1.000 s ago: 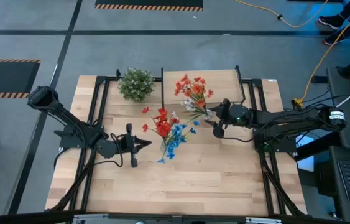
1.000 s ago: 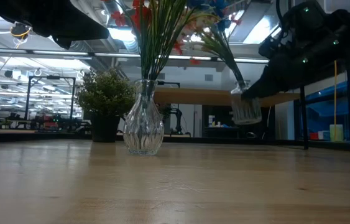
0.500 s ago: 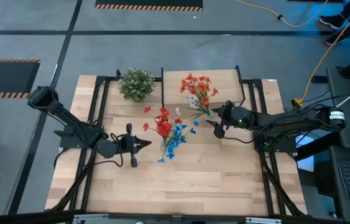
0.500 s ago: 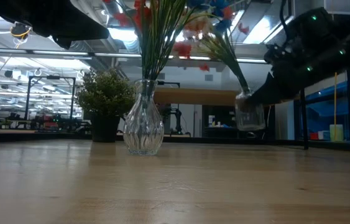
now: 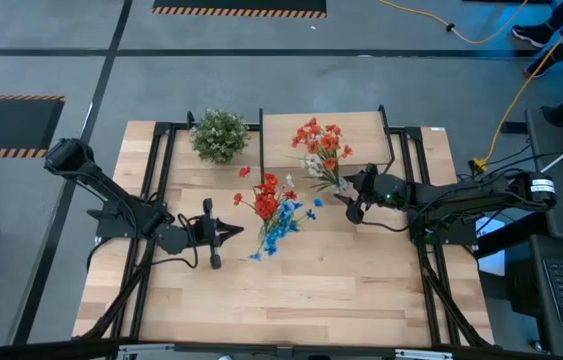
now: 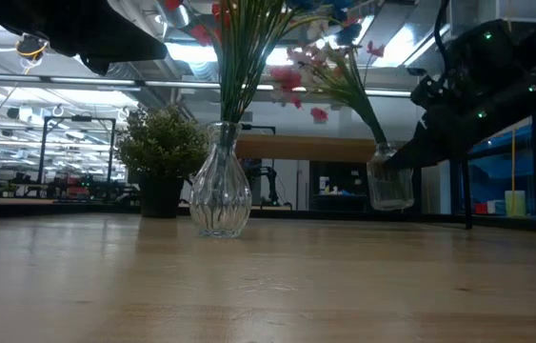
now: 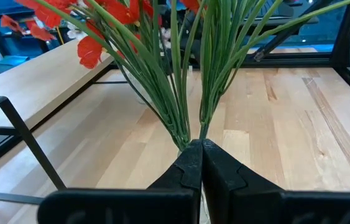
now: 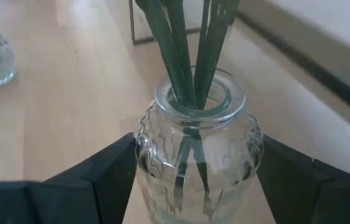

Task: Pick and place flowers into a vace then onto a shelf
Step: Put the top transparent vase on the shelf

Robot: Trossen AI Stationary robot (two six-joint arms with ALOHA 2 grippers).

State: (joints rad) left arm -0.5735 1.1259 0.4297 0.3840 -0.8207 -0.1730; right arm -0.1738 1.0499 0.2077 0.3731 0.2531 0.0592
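Front of tabletop lying open to me; potted plant, shelf legs & glass vase w/ flowers blocking mid/back.

Two flower-filled vases, potted plant behind.

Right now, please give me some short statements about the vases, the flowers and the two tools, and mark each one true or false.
1. The right tool grips a glass vase with green stems in it. True.
2. That vase stands on the table. False: in the low view it hangs above the tabletop.
3. The left tool is shut, just in front of the stems of the red flowers. True.
4. The potted plant is in the left tool. False: it stands alone near the table's far edge.
5. A second vase rests on the table. True.
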